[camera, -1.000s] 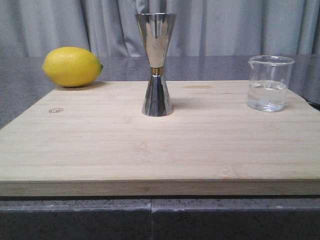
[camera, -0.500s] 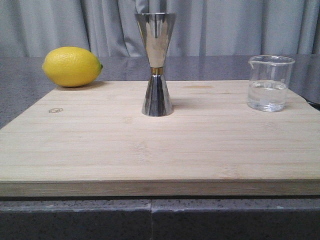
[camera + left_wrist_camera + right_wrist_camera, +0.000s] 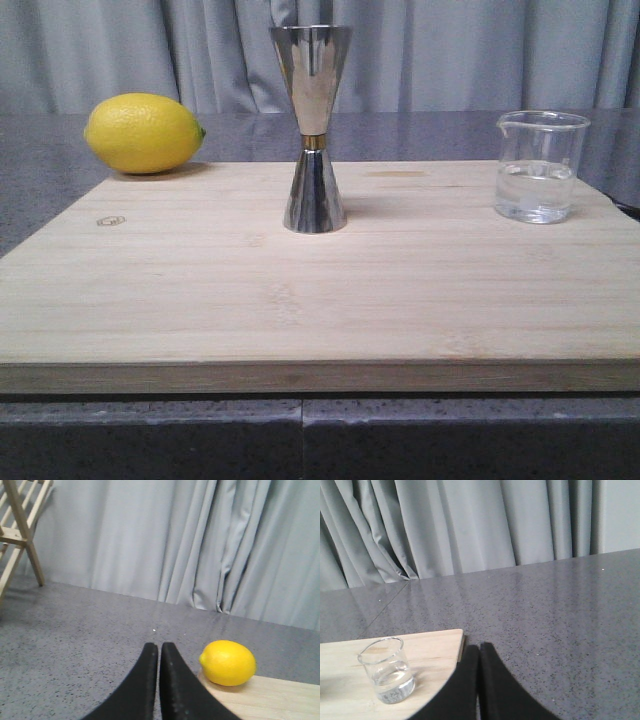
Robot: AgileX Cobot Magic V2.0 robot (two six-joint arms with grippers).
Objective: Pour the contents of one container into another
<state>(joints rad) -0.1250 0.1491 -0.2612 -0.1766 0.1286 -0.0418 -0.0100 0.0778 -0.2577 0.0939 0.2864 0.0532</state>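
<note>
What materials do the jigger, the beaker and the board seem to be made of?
Jigger: likely polished steel, mirror-like reflections, thin gold band at the waist. Beaker: apparently clear glass, see-through with clear liquid inside. Board: pale wood, perhaps bamboo, matte with straight grain.

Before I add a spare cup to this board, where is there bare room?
The whole near half of the board is bare. There is also room between the jigger and the beaker, and left of the jigger. The lemon crowds the far left corner.
</note>
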